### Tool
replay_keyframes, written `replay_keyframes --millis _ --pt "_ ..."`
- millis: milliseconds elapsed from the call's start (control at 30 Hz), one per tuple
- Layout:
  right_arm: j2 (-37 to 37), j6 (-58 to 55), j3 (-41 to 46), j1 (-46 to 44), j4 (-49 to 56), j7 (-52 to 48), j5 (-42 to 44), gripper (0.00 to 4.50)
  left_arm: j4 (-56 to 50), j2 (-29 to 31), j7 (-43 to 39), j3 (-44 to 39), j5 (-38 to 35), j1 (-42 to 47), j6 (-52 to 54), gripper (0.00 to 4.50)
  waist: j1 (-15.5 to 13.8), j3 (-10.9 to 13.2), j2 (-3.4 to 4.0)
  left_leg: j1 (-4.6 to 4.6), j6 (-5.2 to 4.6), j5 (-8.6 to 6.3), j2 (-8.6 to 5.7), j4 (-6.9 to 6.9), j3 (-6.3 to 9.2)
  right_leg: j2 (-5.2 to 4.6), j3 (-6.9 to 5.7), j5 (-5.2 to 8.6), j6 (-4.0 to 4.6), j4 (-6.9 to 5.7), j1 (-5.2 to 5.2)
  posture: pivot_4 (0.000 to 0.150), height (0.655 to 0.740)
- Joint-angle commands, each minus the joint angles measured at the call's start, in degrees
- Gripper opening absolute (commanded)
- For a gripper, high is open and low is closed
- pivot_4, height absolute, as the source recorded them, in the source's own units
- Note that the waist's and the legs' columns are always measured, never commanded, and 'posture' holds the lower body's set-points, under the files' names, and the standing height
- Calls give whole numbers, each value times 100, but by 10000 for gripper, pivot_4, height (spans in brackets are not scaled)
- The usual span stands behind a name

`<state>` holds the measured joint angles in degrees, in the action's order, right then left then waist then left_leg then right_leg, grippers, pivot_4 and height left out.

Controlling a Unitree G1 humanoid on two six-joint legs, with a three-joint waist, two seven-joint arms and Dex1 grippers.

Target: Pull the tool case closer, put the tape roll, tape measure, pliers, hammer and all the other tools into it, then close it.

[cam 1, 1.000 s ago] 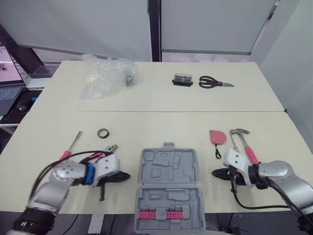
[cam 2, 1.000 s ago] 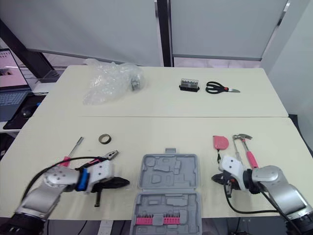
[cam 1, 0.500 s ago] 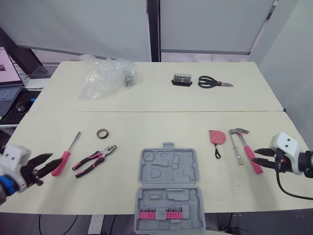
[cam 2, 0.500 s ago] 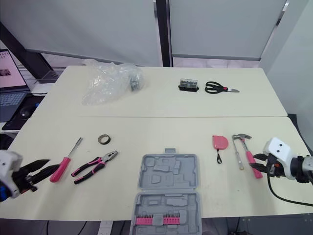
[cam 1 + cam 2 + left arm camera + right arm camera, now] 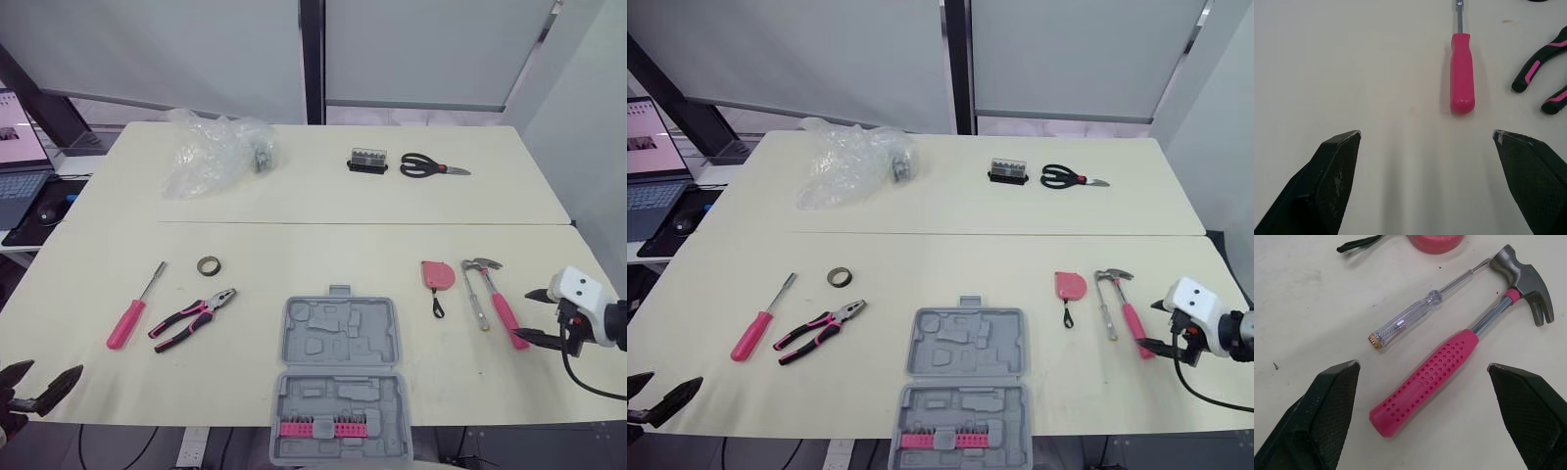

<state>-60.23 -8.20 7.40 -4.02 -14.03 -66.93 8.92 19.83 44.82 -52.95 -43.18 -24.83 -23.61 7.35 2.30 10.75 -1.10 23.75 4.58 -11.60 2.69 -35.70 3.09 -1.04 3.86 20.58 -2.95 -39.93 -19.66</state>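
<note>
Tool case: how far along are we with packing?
Done: tool case lies open at the table's near edge. In hand: nothing; left gripper open, right gripper open beside the hammer. Remaining: hammer, pliers, tape roll, tape measure, both screwdrivers, then closing.

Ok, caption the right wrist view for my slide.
Open right claw facing the pink hammer and clear screwdriver, side by side on the table.

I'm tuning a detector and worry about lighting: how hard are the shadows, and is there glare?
Right wrist view: the hammer casts only a thin, soft shadow along its handle; its steel shaft glints. Left wrist view: the pink screwdriver has an equally faint shadow. Left eye view: the table is evenly lit, with glints on the plastic bag.
</note>
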Motion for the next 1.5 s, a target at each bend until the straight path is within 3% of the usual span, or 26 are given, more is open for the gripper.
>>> replay_keyframes --millis 33,167,400,533,700,800,867,1200,1500 --pt "-100 355 -6 -309 -172 51 -152 44538 -423 68 -60 -200 -174 -152 139 45000 6 0 0 0 0 0 1 0 0 1 0 0 0 0 -1 1500 7400" --pt "126 348 -89 -616 266 -44 62 44538 -879 174 -207 -195 -197 -331 294 45000 18 0 0 -1 0 0 2 1 -2 1 2 0 0 -1 -2 1500 7400" --pt "836 -773 -567 -841 2527 25 900 44538 -1666 440 -418 109 -240 -255 810 45000 42 -1 -3 1 1 0 3 4 3 2 1 0 1 -1 -1 1500 7400" --pt "1556 -1429 -1076 -1184 3404 486 1138 44538 -2106 657 -488 412 -319 212 1130 45000 29 -1 -2 1 1 0 4 3 10 4 -5 0 1 -3 -1 1500 7400" --pt "1922 -1818 -1393 -1238 3767 761 1177 44538 -1944 904 -708 955 -214 1008 1143 45000 -62 -1 -4 6 2 0 -2 3 12 0 -10 -1 1 1 -3 1500 7400" --pt "2096 -1927 -1556 -1323 3845 885 1174 45000 -1477 1016 -851 1409 -62 1705 1058 39159 -49 -1 -4 7 2 0 -1 3 11 0 -9 -1 1 0 -6 1500 7400" --pt "2250 -2040 -1624 -1411 3892 1022 1197 45000 -1086 1055 -949 1757 71 2211 982 32719 -45 0 -4 6 1 0 2 3 13 7 -10 -1 1 -4 -10 1500 7400" --pt "2692 -2386 -2192 -1687 3929 1556 830 45000 1384 860 -1394 3283 1174 4549 -235 32719 -43 1 -8 24 1 0 3 2 9 13 -10 -2 1 -11 -37 1500 7400" --pt "3081 -2826 -2524 -1738 4137 1963 814 45000 3249 446 -1385 4079 2010 5814 -1337 32719 -37 1 -9 34 1 1 3 -7 10 14 -10 -2 1 -23 -45 1500 7400"
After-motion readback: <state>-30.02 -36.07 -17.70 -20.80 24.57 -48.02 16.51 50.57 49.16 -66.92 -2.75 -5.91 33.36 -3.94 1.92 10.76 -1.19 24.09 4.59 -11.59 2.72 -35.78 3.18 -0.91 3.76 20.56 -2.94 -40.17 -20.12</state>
